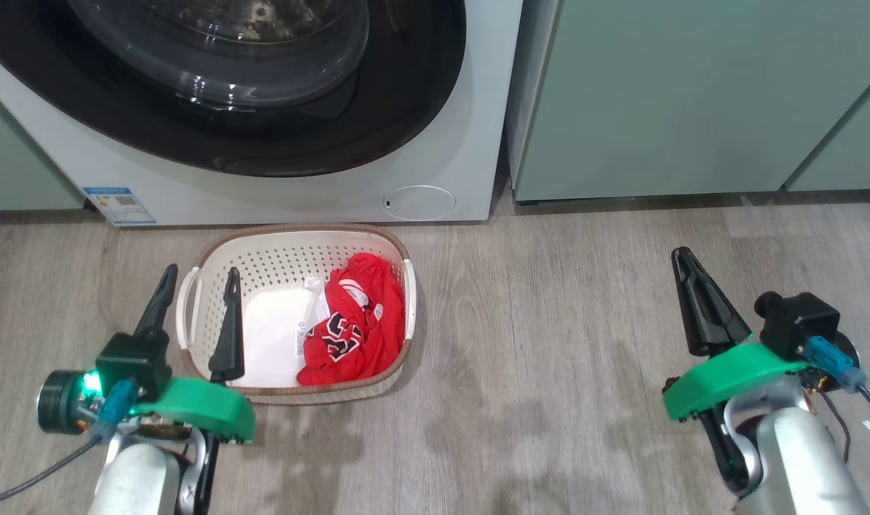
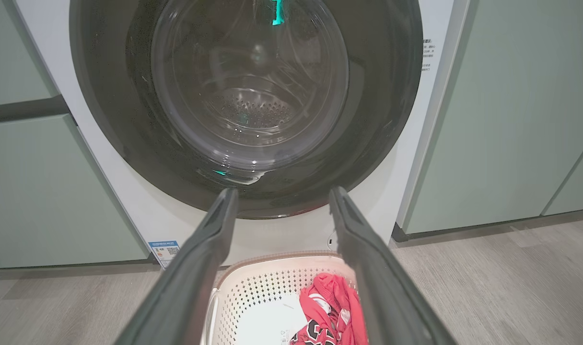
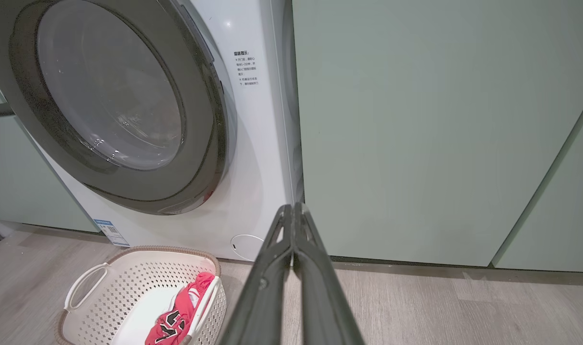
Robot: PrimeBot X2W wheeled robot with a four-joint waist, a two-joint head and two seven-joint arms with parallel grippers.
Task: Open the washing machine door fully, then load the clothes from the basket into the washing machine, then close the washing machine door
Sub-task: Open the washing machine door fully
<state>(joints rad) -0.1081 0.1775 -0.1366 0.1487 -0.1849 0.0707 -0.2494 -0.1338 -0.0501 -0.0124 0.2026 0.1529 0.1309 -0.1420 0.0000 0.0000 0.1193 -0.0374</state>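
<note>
Found door [image 1: 406, 107] closed, far beyond left gripper [image 1: 201, 270], nearer arm, fingers apart. Noted right gripper [image 1: 684, 256] pressed together, empty, off right before cabinet [image 1: 692, 93].

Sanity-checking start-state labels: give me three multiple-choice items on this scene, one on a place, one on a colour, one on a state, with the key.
1. In the head view, where in the basket do the clothes lie? A left half; B right half; C draped over the rim.
2. What colour is the basket's rim? A blue; B black; C brown.
3. How does the washing machine door stand? A shut; B half open; C fully open.

Key: 1 B, the red fabric is bunched against the right wall. 2 C, a brown woven-look band rings the top. 3 A, the door sits flush against the front of the washing machine.
</note>
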